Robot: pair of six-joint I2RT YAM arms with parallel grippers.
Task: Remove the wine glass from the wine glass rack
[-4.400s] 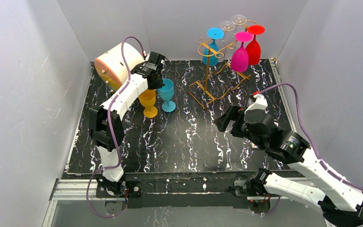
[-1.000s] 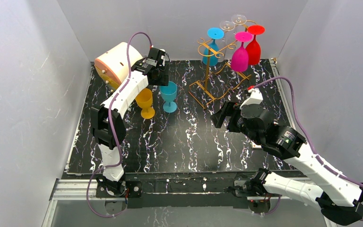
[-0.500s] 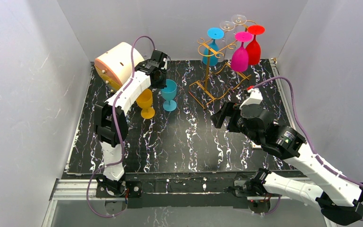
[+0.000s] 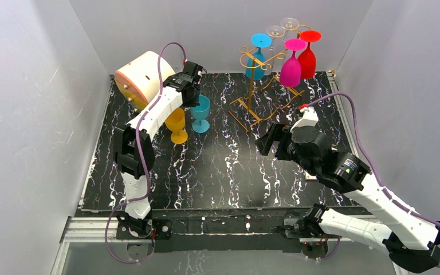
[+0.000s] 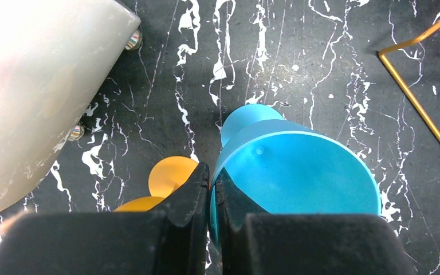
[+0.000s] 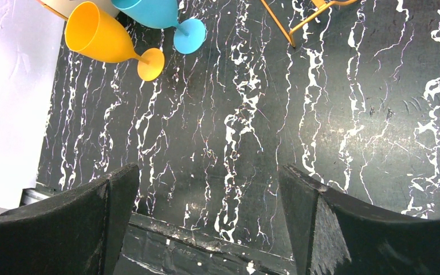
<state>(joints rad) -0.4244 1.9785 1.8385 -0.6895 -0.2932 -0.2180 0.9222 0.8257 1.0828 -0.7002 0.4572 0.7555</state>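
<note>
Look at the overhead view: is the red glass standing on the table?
No, the red glass hangs upside down from the gold rack, with its foot at the top.

Bright, even overhead light; the desk (image 5: 321, 57) pattern is sharp; left of the left hand (image 5: 211, 175), the pale drum (image 5: 34, 86) glares white and blurred.

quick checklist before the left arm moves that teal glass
1. Grip: left gripper is shut, pinching the teal glass by its rim - ok
2. Teal glass's foot, lifted or down - cannot tell
3. Yellow glass stands close beside the teal one; contact - cannot tell
4. Right gripper is open, holds nothing and is short of the wine glass rack - ok
5. Rack emptied: pink glass and red glass hang on it - not ok
</note>
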